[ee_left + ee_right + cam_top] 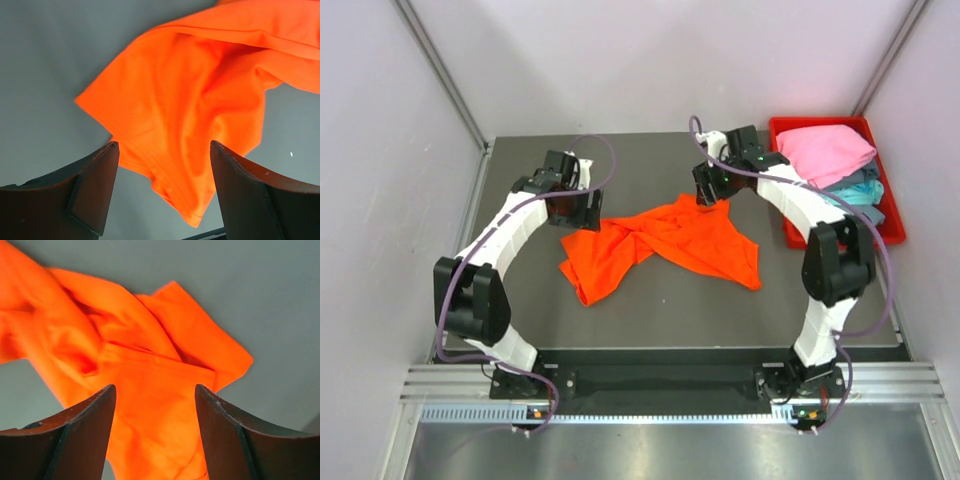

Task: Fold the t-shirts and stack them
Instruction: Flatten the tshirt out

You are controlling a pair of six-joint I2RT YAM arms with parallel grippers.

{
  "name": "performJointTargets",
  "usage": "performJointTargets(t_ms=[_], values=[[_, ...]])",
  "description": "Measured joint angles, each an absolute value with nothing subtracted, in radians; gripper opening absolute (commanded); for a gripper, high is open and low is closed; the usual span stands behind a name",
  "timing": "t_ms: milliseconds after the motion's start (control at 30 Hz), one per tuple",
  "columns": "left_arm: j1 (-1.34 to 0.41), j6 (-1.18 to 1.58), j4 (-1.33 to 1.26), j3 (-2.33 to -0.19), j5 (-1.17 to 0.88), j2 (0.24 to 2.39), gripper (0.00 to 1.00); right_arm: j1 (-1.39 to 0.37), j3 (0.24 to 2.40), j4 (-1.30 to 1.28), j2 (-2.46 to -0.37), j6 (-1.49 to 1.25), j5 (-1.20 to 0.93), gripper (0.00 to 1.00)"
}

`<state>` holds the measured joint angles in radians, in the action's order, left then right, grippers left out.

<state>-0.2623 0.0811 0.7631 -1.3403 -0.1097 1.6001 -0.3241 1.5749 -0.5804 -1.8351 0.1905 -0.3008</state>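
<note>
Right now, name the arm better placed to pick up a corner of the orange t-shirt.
Left, probably. Its open jaws straddle a free hemmed corner of the orange t-shirt in the left wrist view. The right arm has open jaws over bunched, overlapping folds, where a clean single-layer pinch looks harder.

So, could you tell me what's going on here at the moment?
The robot is dealing with an orange t-shirt, which lies crumpled on the table, not yet folded. Both the left gripper and the right gripper hover open above its far edge, holding nothing. More shirts, with a pink shirt on top, sit in the red bin on the right.
</note>
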Motion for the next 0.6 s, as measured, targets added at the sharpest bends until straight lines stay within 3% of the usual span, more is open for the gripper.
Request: performJointTargets(t_ms=[433,600], values=[[-0.178,0.078,0.759,-1.340,-0.087,1.600,0.77,-0.134,1.542,-0.600,-1.918,0.152,-0.303,0.59],[-0.178,0.078,0.759,-1.341,-0.089,1.600,0.77,-0.117,1.539,-0.622,-1.945,0.146,-0.365,0.52]])
